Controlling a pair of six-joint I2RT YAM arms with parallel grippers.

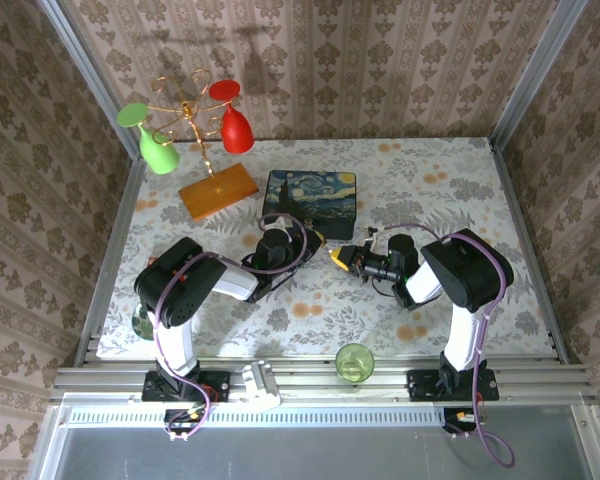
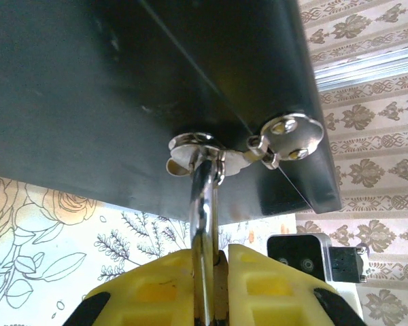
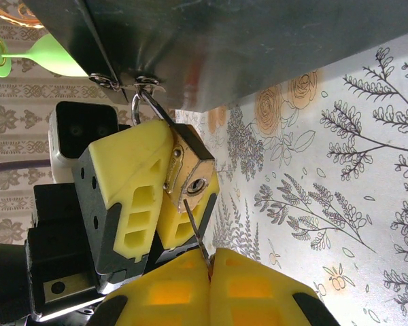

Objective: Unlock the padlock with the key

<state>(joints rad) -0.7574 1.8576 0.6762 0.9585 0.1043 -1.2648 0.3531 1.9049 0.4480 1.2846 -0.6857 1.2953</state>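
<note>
The brass padlock (image 3: 190,173) hangs by its silver shackle (image 2: 204,197) from the hasp on the front of the dark starry-night box (image 1: 311,197). My left gripper (image 2: 209,285) is shut on the padlock body, its yellow fingers (image 3: 132,180) clamped on both sides. My right gripper (image 3: 209,266) is shut on the thin key (image 3: 196,229). The key's tip touches the padlock's bottom face just below the keyhole (image 3: 196,184), beside it rather than inside. In the top view both grippers (image 1: 332,252) meet in front of the box.
A green cup (image 1: 354,361) stands at the table's near edge. A wooden stand with a green glass (image 1: 157,150) and a red glass (image 1: 236,128) sits at the back left. The right gripper's camera housing (image 2: 306,261) is close to the left fingers.
</note>
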